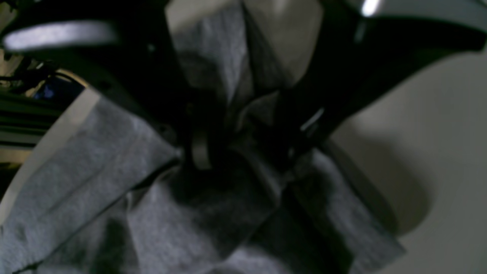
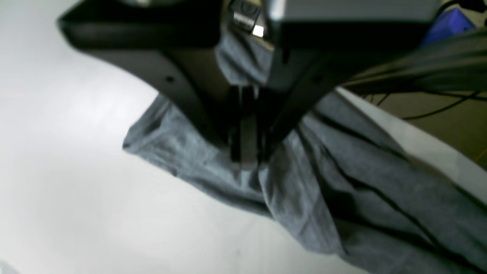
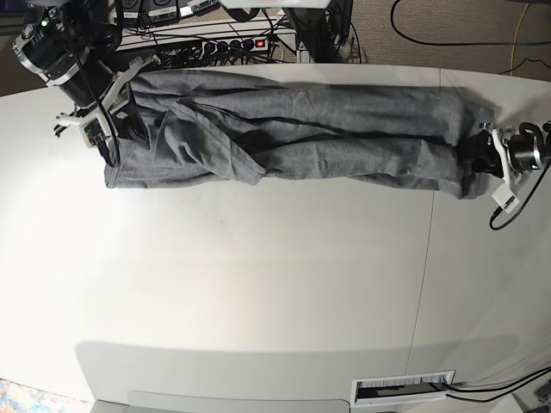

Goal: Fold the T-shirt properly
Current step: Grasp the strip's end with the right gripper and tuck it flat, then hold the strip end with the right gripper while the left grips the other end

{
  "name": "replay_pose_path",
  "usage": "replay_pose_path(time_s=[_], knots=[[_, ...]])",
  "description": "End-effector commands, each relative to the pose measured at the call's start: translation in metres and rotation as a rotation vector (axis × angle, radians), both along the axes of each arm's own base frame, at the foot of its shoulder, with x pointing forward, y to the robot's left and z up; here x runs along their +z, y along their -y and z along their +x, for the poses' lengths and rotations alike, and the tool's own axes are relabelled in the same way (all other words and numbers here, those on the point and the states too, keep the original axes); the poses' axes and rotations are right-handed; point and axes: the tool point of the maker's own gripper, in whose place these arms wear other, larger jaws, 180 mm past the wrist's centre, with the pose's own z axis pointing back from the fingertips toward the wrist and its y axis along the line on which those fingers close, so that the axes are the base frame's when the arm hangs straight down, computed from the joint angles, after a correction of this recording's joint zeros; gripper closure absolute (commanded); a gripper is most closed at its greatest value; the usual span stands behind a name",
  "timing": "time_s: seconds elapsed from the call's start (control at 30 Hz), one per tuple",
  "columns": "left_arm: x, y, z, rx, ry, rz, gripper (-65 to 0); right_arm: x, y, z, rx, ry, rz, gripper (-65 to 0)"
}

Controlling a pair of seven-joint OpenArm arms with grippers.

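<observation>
T-shirt [image 3: 310, 138] lay stretched in a long band across the far side of the bench [image 3: 258, 284], with a gripper at each end. The right gripper [image 2: 246, 160] was shut and empty above one end; the left gripper [image 1: 243, 152] held a bunched wad at the other. Soft, thin and limp, it looked best held by its corners.

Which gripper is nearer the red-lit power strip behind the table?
Right. The right gripper hovers empty over the T-shirt end not far from the power strip; the left gripper grips the opposite end.
</observation>
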Motion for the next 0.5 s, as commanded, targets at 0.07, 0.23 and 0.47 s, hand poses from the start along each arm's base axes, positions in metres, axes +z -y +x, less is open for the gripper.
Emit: replay_pose_path(time_s=[0.07, 0.23, 0.47], knots=[[-0.025, -0.005, -0.033, -0.112, -0.119, 0.132, -20.6, 0.006, -0.012, 0.007, 0.042, 0.041, -0.005, 0.0], [-0.022, 0.002, -0.036, -0.158, -0.129, 0.141, -21.5, -0.015, -0.030, 0.013, 0.097, 0.034, -0.024, 0.0], [-0.018, -0.008, -0.034, -0.157, -0.149, 0.178, -27.1, -0.045, -0.033, 0.041, 0.109, 0.028, -0.023, 0.0]])
